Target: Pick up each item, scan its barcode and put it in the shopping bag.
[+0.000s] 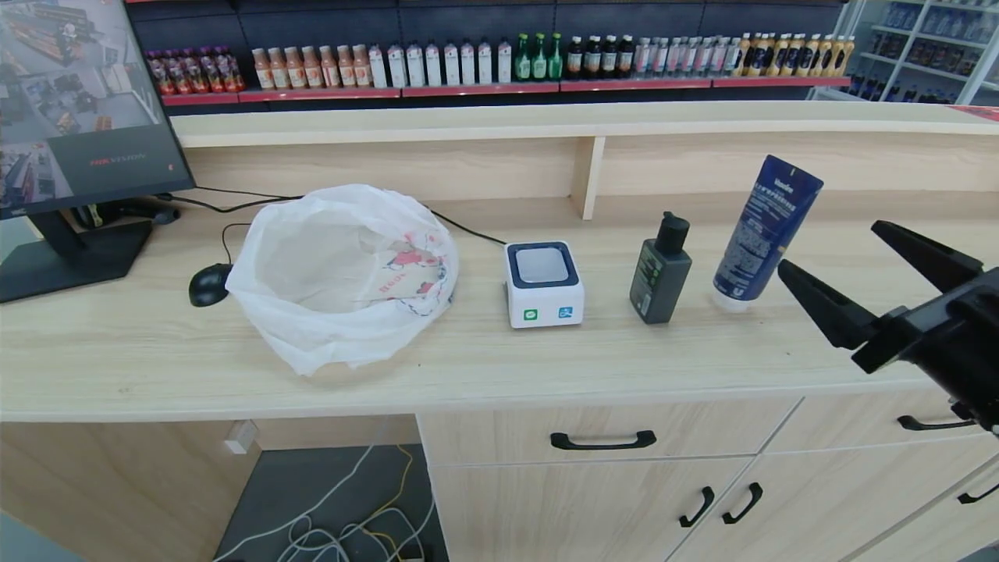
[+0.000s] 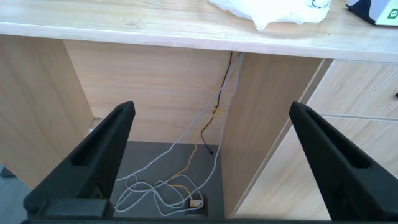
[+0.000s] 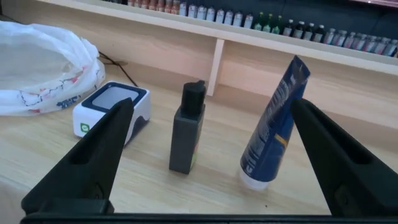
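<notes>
Two items stand on the desk [image 1: 117,351] in the head view. The dark pump bottle [image 1: 661,269] is upright, long axis vertical, pump on top. Just right of it, the blue tube [image 1: 767,232] stands on its white cap, crimped end up and leaning to the robot's right. Left of the bottle sits the scanner [image 1: 544,282], window facing up. Farther left again is the white shopping bag [image 1: 343,273], its mouth open upward, with a mouse [image 1: 209,284] beside it. At the right edge the right pincer [image 1: 827,246] hangs near the tube, apart from it, its fingers spread wide with nothing between them.

Over to the left wrist view: the left pincer [image 2: 211,109] is down in front of the desk's edge, fingers far apart and holding nothing. Loose cables [image 2: 186,180] lie in the recess beneath, and a corner of the bag lies on the desk above.

Now the right wrist view: between the widely parted fingers, bottle and tube stand side by side, apart from each other, the tube's crimped end tipped away from the bottle. Scanner and bag lie beyond the bottle's far side.
</notes>
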`<state>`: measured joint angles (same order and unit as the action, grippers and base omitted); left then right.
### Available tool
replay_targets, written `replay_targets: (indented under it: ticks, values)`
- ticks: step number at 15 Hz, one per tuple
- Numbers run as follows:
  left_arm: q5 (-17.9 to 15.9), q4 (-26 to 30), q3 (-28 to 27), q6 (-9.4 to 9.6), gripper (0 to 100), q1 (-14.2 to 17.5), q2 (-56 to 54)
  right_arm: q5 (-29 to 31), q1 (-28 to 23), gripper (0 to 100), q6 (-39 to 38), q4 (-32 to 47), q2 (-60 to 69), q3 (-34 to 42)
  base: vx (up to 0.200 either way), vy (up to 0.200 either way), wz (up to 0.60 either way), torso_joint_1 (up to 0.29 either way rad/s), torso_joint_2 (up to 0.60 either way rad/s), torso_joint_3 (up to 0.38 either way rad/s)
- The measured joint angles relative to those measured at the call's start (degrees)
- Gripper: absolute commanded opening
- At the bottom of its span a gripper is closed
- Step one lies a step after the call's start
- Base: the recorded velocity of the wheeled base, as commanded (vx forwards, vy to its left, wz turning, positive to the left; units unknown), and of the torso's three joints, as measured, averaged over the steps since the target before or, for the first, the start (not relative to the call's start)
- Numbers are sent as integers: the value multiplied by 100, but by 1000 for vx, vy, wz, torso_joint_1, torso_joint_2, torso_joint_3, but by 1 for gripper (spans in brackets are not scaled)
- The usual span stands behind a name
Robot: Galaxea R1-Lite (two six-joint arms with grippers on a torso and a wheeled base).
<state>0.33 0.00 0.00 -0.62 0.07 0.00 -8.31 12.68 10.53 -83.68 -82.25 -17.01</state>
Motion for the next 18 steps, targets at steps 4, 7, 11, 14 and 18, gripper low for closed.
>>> replay_targets:
  ticks: [4, 7, 11, 14, 18]
  values:
    - [-1, 0, 0, 2, 100, 0, 0, 213, 173, 100, -28, -434, -892, -226, 0, 0, 0, 0, 0, 0]
    - [-1, 0, 0, 2, 100, 0, 0, 229, 261, 100, -72, -456, -1306, -549, 0, 0, 0, 0, 0, 0]
    - [-1, 0, 0, 2, 100, 0, 0, 350, 424, 100, -332, -486, -1751, -796, 0, 0, 0, 0, 0, 0]
    - [-1, 0, 0, 2, 100, 0, 0, 673, 444, 100, -396, -490, -2097, -1097, 0, 0, 0, 0, 0, 0]
    - [0, 0, 0, -2, 100, 0, 0, 820, 455, 100, -536, -489, -2428, -1402, 0, 0, 0, 0, 0, 0]
